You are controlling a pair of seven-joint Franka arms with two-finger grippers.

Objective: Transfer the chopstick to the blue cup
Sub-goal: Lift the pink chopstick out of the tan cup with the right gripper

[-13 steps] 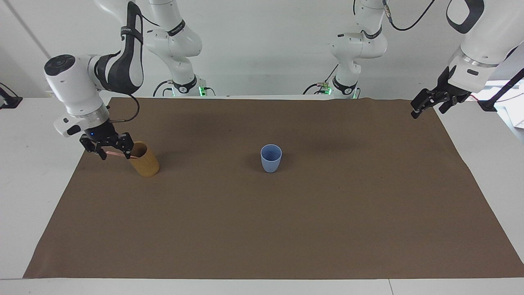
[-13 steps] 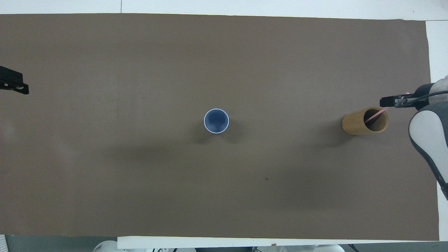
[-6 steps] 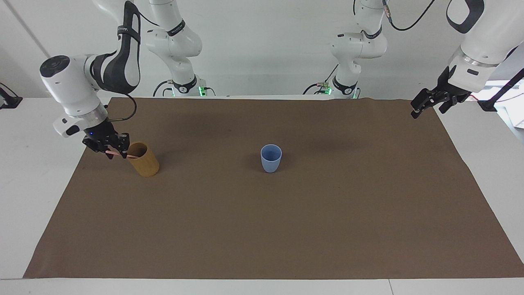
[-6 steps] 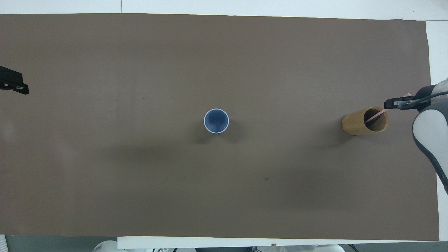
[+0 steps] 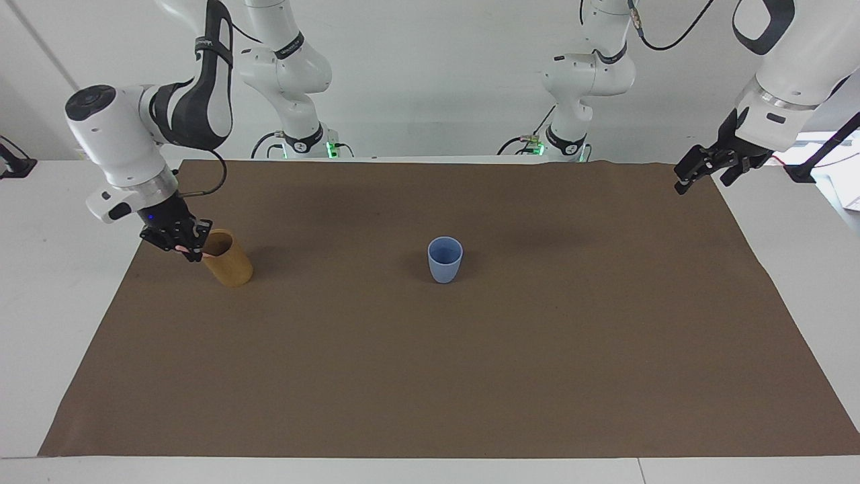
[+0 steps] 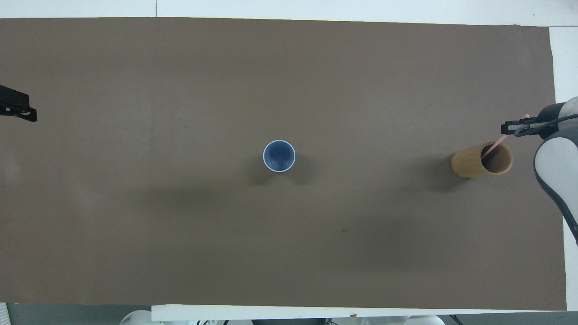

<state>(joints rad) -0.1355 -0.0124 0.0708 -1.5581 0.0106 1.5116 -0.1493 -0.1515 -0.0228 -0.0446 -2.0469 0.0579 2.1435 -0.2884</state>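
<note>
Since a second ago the tan cup (image 5: 227, 258) has been sliding toward the right arm's end as our right end effector (image 5: 180, 243) is clamping the chopstick (image 6: 492, 146) still inside it, the blue cup (image 5: 445, 259) waiting mid-table, our left end effector (image 5: 705, 168) idling open.

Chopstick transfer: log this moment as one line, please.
right gripper: shut on chopstick, low end in tan cup | left gripper: open, waiting | blue cup: empty

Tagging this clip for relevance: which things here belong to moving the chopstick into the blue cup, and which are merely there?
In the job:
- chopstick, leaning in the tan cup, pinched by the right claw
- blue cup, mid-cloth, upright
- tan cup, holding the chopstick

Merely there:
- left claw, open, waiting over the cloth's corner
- brown cloth
</note>
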